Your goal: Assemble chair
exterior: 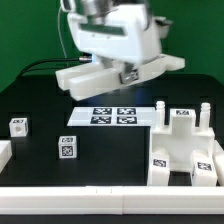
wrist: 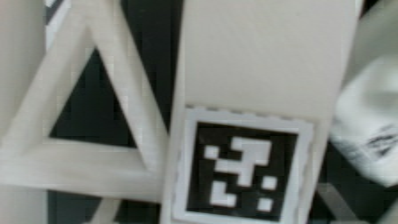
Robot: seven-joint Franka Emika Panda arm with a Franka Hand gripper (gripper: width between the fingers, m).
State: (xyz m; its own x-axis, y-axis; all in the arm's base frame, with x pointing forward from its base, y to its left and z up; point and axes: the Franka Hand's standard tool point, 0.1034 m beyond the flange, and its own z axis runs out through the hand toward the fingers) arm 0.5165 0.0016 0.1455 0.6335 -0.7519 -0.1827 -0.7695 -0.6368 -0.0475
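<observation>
Slab [exterior: 95,80] of white plastic, long and flat, runs crosswise right under the end effector [exterior: 120,64], with a tag [exterior: 128,72] on its upper face near the middle. The grey fingers show below the arm's bulky white wrist, and they are pinching the slab, and the slab is lifted off the black surface [exterior: 40,105]. In the exterior view the slab is held above the marker board [exterior: 112,115], which is flat on the surface with its four tags showing.

A cube [exterior: 18,126] sits toward the exterior view's left. A second cube [exterior: 66,150] sits nearer the camera, well apart from the first. Both carry tags. At the exterior view's right stands the block [exterior: 185,145], a chunky white piece with upright posts and tags on its front and top, just beside the marker board's end. A white part [exterior: 3,152] is cut off at the left edge.

In the wrist view the slab [wrist: 240,80] fills the middle, its tag [wrist: 240,172] large and clear. Beside and behind it are the white bars of a frame [wrist: 80,130] with dark gaps between them. On the other side is a tilted white piece [wrist: 365,110] bearing part of a tag.
</observation>
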